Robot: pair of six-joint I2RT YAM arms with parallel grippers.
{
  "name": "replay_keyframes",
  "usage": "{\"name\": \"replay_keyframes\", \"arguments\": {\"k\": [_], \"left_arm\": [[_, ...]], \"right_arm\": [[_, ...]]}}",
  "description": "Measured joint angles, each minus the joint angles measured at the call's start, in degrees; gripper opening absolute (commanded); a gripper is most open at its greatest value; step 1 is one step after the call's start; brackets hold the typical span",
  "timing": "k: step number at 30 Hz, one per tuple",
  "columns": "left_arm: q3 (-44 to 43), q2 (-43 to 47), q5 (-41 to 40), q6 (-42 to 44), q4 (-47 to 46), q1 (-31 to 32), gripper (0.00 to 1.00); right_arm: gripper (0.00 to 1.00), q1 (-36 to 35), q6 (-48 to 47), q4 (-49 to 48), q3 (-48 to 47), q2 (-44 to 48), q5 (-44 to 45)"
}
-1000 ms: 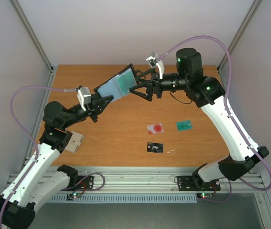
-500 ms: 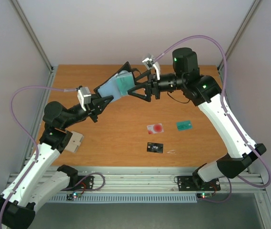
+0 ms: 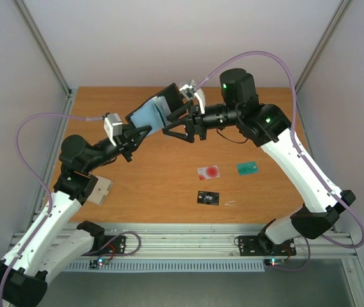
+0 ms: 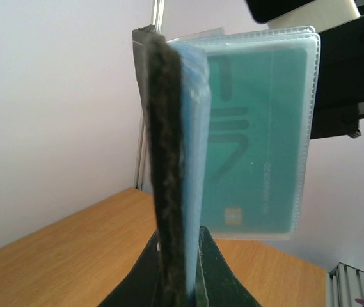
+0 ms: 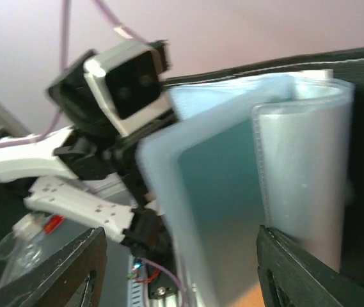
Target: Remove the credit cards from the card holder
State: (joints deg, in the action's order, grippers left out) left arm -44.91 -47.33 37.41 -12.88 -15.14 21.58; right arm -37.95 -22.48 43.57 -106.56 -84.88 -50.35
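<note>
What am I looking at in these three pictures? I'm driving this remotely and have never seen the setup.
Two robot arms are bolted at the near edge of a wooden table. The overhead picture looks down from behind them. The other two pictures come from a camera on each wrist. The left pincer is shut on the black card holder and holds it open in the air. The right pincer is open, with its jaws on either side of the clear sleeves. The left wrist view shows a green card inside a sleeve. Three cards lie on the table: a whitish card with a red spot, a teal card and a black card.
</note>
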Motion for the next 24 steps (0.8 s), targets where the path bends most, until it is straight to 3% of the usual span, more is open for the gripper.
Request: {"name": "replay_keyframes", "arguments": {"k": [5, 10, 21, 22, 24], "left_arm": [[0.0, 0.0, 0.0, -0.4, 0.4, 0.0, 0.0], [0.0, 0.0, 0.0, -0.6, 0.6, 0.0, 0.0], [0.0, 0.0, -0.2, -1.3, 0.8, 0.1, 0.0], [0.0, 0.0, -0.3, -1.6, 0.8, 0.1, 0.0], [0.0, 0.0, -0.4, -1.9, 0.8, 0.2, 0.0]], "right_arm": [[0.58, -0.9, 1.2, 0.9, -0.7, -0.6, 13.6], [0.55, -0.8, 2.0, 1.1, -0.9, -1.2, 20.7], [0.88, -1.7, -1.7, 2.6, -0.9, -1.3, 21.4], [0.96, -1.9, -2.5, 2.9, -0.9, -1.1, 22.1], [0.98, -3.0, -3.9, 3.7, -1.0, -0.8, 25.0]]}}
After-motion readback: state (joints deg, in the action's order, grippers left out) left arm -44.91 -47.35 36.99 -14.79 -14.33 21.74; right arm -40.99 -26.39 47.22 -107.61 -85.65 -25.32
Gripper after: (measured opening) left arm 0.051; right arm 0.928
